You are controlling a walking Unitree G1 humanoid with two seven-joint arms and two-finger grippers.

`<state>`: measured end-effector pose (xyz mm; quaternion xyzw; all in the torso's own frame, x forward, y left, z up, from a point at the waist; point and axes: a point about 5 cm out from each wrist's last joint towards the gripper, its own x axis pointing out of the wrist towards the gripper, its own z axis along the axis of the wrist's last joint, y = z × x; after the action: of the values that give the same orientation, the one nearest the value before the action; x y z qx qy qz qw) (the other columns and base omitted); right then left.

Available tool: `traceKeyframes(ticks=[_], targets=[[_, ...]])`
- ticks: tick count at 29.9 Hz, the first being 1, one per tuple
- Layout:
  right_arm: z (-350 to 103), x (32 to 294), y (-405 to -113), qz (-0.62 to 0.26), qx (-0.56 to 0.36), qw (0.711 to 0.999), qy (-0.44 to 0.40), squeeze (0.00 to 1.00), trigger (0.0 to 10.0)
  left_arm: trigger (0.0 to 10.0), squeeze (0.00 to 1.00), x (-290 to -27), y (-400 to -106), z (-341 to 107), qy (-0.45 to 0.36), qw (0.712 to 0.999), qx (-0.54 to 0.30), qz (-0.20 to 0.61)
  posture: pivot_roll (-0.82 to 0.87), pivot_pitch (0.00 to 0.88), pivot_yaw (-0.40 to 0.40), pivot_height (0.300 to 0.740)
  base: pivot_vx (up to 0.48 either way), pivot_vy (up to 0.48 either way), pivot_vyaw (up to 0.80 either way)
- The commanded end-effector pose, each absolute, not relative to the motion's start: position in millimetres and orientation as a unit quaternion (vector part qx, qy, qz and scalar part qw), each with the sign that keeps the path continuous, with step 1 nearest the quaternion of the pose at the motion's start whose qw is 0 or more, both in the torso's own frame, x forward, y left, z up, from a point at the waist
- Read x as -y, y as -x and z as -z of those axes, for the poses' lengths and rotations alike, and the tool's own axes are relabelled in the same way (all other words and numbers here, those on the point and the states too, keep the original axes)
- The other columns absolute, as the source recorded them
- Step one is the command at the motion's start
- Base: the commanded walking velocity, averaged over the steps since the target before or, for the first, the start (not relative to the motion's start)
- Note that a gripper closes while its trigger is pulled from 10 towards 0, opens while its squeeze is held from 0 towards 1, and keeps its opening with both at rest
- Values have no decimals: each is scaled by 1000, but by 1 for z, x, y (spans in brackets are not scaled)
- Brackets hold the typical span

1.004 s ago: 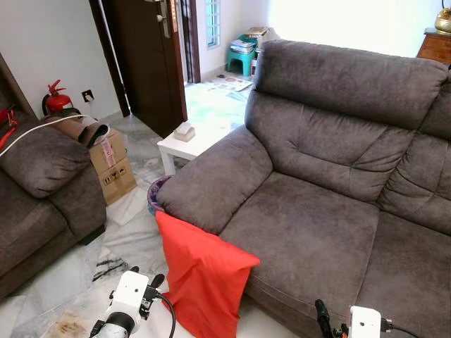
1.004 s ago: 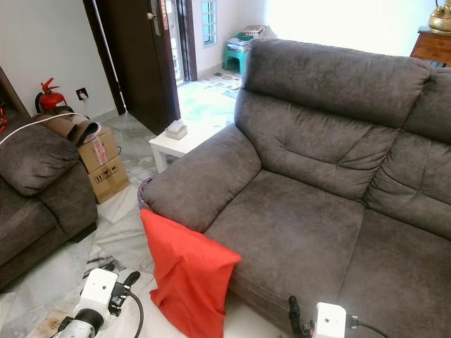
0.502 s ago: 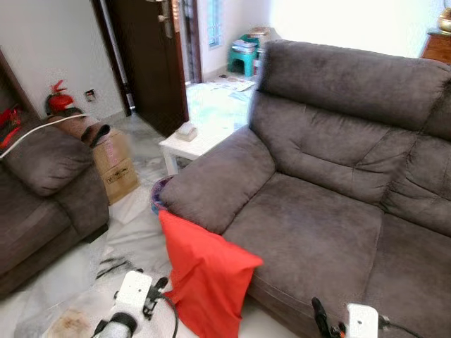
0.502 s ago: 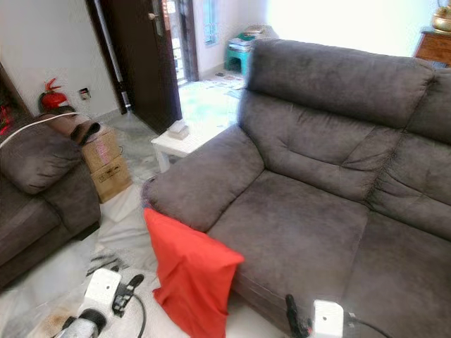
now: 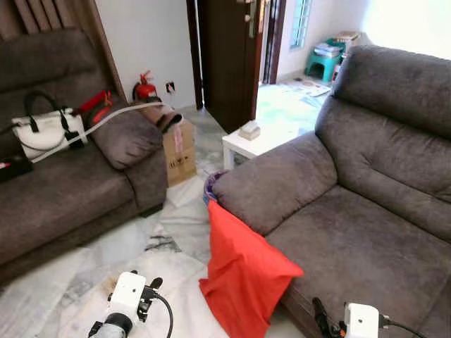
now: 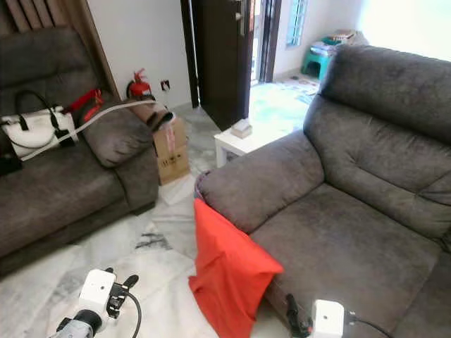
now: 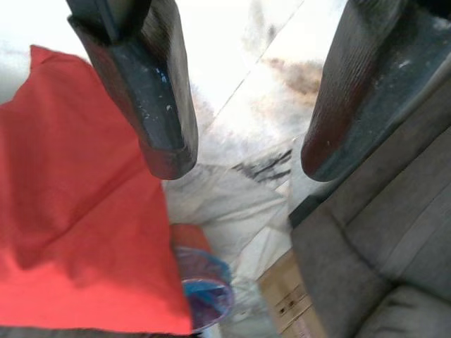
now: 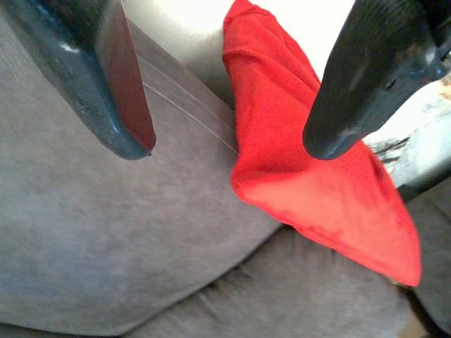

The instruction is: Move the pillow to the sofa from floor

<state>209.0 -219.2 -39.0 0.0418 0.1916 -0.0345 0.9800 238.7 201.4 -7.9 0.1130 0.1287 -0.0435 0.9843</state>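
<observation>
Against the sofa [image 5: 366, 211] front, on the floor [image 5: 176, 267], leans the red pillow [image 5: 243, 271]. Left pincer [image 7: 243, 151] and right pincer [image 8: 225, 141] hover apart, holding nothing.

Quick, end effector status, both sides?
Left end effector: open, empty, above the floor beside the pillow.
Right end effector: open, empty, over the sofa.

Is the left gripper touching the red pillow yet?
Apart. In the left eye view, marble floor separates the left gripper from the red pillow.
</observation>
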Motion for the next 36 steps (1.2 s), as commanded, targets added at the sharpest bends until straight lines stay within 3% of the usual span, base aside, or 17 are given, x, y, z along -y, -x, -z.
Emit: traceKeyframes(ticks=[1, 23, 36], targets=[[43, 221, -204, 39, -204, 977, -47, 0, 10000, 10000, 0, -203, -240, 7, -113, 985, -128, 38, -60, 20, 40, 740, 0, 0, 0], [47, 211, -201, 30, -217, 974, -51, 0, 10000, 10000, 0, -201, -241, 6, -102, 986, -122, 42, -54, 46, 44, 740, 0, 0, 0], [47, 212, -201, 29, -217, 975, -45, 0, 10000, 10000, 0, -200, -242, 5, -94, 987, -120, 47, -53, 52, 48, 740, 271, 0, 0]])
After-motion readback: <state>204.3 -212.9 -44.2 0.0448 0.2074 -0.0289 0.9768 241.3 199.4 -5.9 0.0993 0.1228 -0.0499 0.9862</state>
